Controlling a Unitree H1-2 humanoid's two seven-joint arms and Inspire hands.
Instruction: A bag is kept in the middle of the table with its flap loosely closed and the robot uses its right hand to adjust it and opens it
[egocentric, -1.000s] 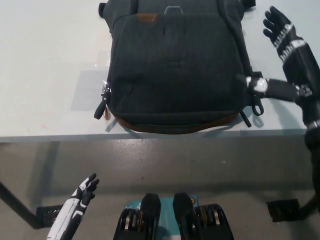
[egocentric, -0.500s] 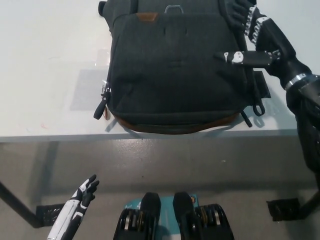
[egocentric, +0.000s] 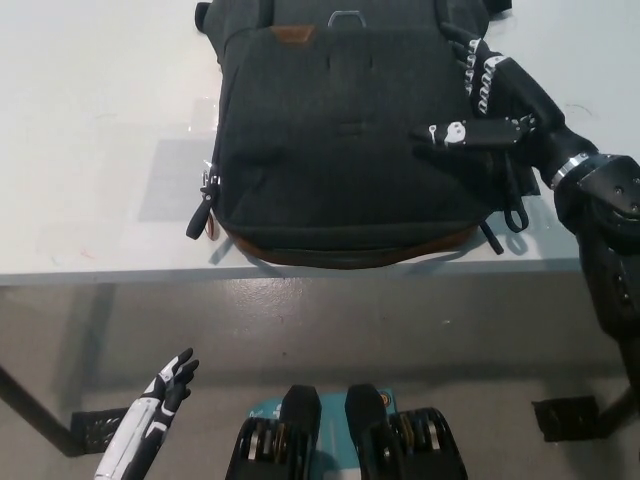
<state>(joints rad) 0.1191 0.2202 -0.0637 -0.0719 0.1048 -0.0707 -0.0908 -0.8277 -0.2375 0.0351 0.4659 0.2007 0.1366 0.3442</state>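
— While the dark grey fabric bag (egocentric: 345, 130) lies top centre on the white table (egocentric: 90, 150), what's touching it?
— Black right hand (egocentric: 490, 105), fingers spread flat on its right side, gripping nothing. White left hand (egocentric: 165, 385) idles lower left, fingers apart.

Likely lab or workshop: plain white table (egocentric: 90, 130) on metal legs, bare grey concrete floor (egocentric: 330, 320).

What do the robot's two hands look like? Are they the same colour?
No. The right hand is black with white markings along its fingers and a white patch on the thumb, on a thick black arm with a silver ring at the wrist. The left hand is white with black fingers and dark bands.
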